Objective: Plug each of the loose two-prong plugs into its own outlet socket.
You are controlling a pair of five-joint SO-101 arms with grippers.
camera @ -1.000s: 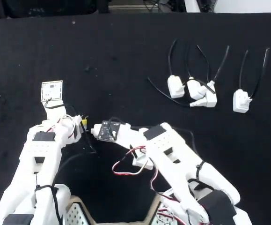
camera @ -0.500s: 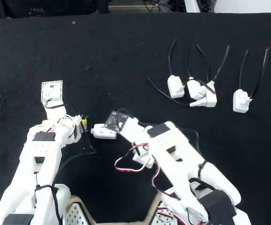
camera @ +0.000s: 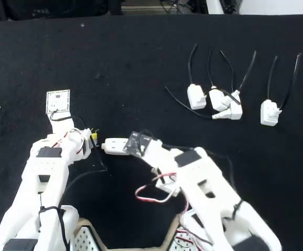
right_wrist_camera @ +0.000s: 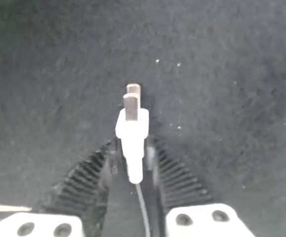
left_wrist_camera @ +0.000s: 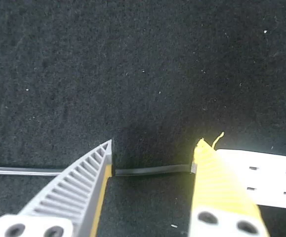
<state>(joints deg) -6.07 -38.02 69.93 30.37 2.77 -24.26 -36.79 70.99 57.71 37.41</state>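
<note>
My right gripper (right_wrist_camera: 132, 146) is shut on a small white two-prong plug (right_wrist_camera: 131, 129), whose prongs point away from the wrist over bare black cloth. In the high view this gripper (camera: 134, 144) sits just right of a white outlet socket block (camera: 114, 146) lying on the table. My left gripper (camera: 92, 138) stands open on the block's other side. Its grey and yellow fingers (left_wrist_camera: 207, 182) straddle a thin black cable (left_wrist_camera: 152, 170), and the slotted outlet block (left_wrist_camera: 264, 177) lies right beside the yellow finger.
A small white square plate (camera: 58, 101) with a black lead is mounted on the left arm. Several white plugs on black cables (camera: 219, 102) cluster at the back right, one more (camera: 269, 112) farther right. Black cloth (camera: 130, 68) covers the table.
My right gripper has drawn back to the right with the plug, uncovering the white outlet block. The left arm has stayed still.
</note>
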